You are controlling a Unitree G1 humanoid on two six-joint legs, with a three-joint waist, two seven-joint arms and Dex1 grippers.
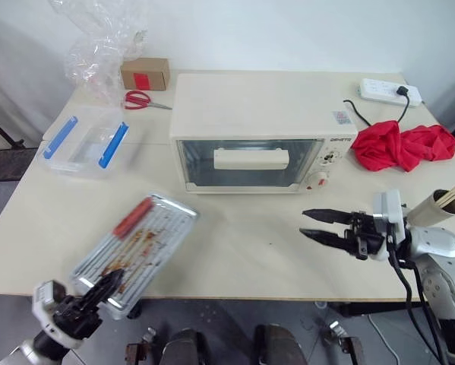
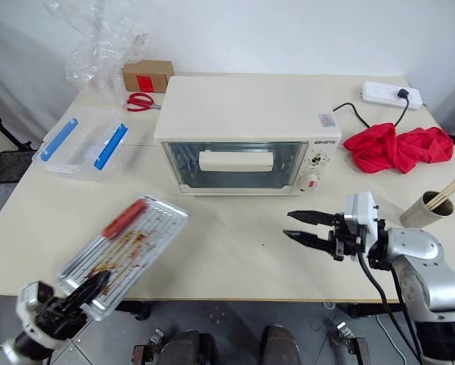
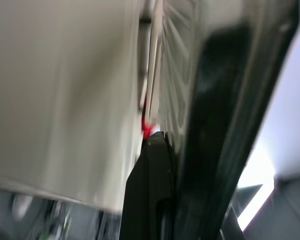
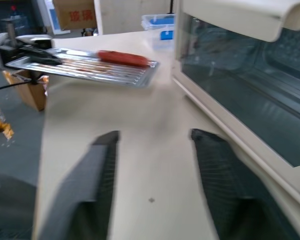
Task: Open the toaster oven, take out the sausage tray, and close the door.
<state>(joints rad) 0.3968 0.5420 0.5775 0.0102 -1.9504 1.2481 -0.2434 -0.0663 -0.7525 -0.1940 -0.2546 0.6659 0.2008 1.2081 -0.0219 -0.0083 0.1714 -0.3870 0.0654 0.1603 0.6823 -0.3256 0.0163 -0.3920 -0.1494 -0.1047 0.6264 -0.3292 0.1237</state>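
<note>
My left gripper (image 1: 105, 287) sits at lower left of the head view, fingers clamped on the near edge of the sausage tray (image 1: 140, 247); the left wrist view shows a black finger (image 3: 155, 185) pressed against the tray's ridged metal. The tray is held tilted over the front left part of the table (image 1: 242, 251), near end past the table edge, one red sausage (image 1: 132, 217) lying along its far left side, brown streaks across the ridges. My right gripper (image 1: 312, 226) is at lower right, pointing toward frame left, fingers spread apart, holding nothing, just in front of the toaster oven (image 1: 254, 129) and clear of it. The oven sits mid-table, door (image 1: 246, 162) shut, cream bar handle (image 1: 251, 158) across the glass, knobs at its right end. In the right wrist view the glass front is close beside the open fingers (image 4: 97, 170). Upper left: clear box with blue clips (image 1: 86, 143), red scissors (image 1: 140, 99), cardboard box (image 1: 145, 74), crumpled plastic (image 1: 98, 38). Right side: red cloth (image 1: 402, 144), power strip (image 1: 390, 92), cup with chopsticks (image 1: 443, 201).
</note>
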